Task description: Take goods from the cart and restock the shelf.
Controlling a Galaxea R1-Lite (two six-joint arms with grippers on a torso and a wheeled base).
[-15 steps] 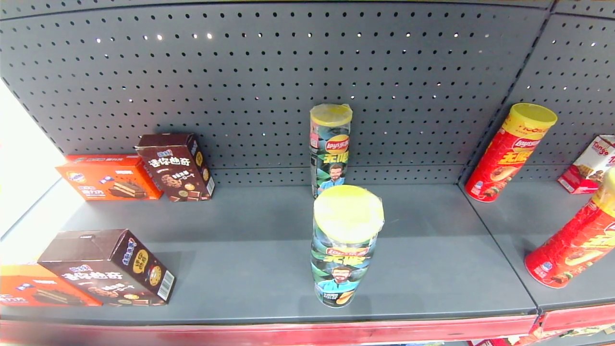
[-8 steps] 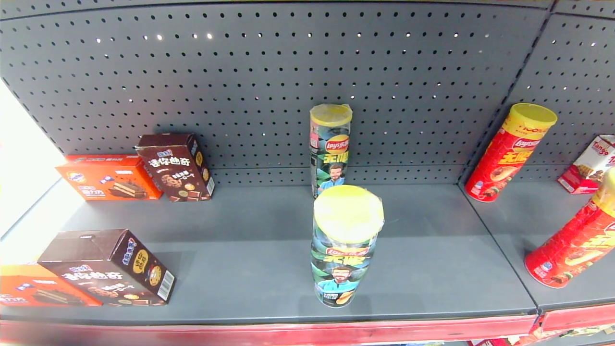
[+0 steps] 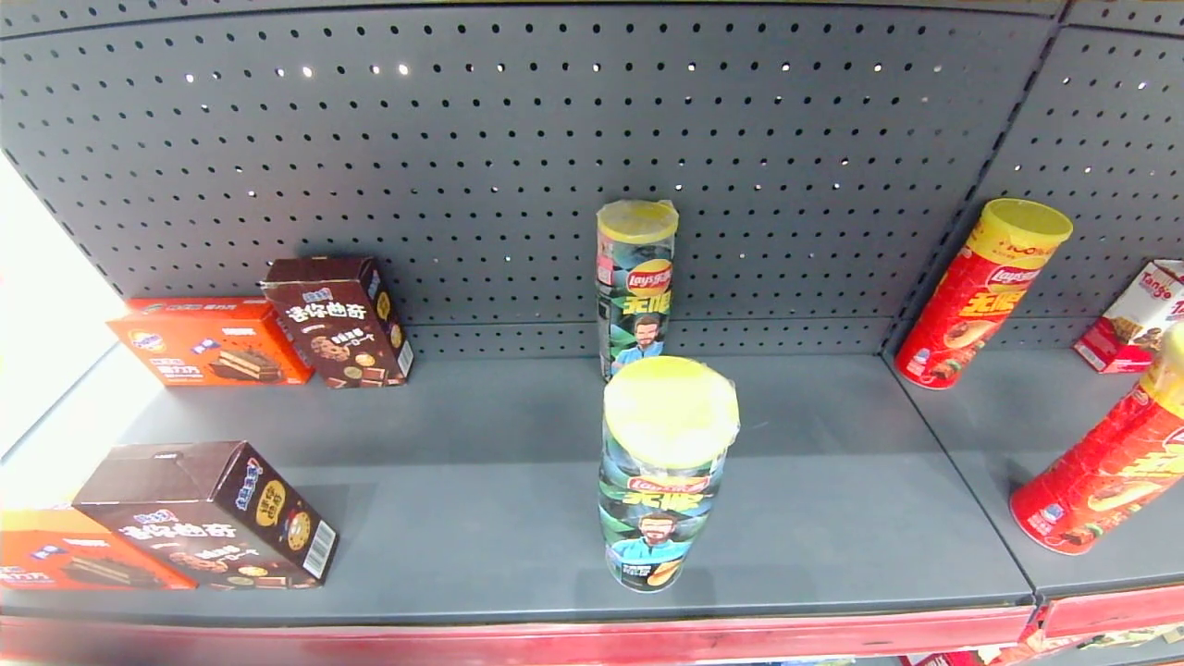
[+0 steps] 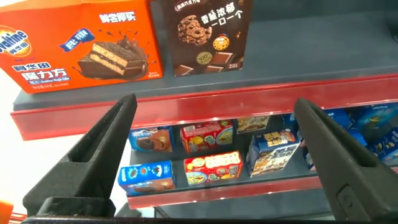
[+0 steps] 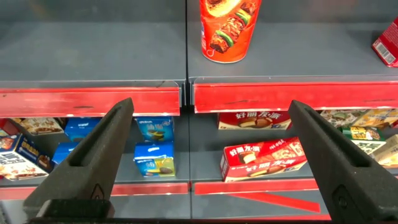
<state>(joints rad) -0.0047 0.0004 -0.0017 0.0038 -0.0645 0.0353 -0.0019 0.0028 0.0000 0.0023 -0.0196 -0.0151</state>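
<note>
The grey shelf (image 3: 481,499) holds two green chip cans with yellow lids, one at the front (image 3: 666,472) and one at the back wall (image 3: 636,282). Two red chip cans (image 3: 980,291) (image 3: 1105,472) stand on the neighbouring bay to the right. My left gripper (image 4: 214,102) is open and empty in front of the shelf's red front edge (image 4: 348,93), facing an orange cake box (image 4: 81,43) and a brown cookie box (image 4: 208,34). My right gripper (image 5: 211,104) is open and empty, below a red can (image 5: 227,28) on the shelf.
At the shelf's left stand an orange box (image 3: 208,340) and a brown box (image 3: 338,319) at the back, and a brown box (image 3: 208,513) and an orange one (image 3: 55,555) in front. A lower shelf holds several small boxes (image 4: 211,168) (image 5: 261,158). Perforated wall (image 3: 518,139) behind.
</note>
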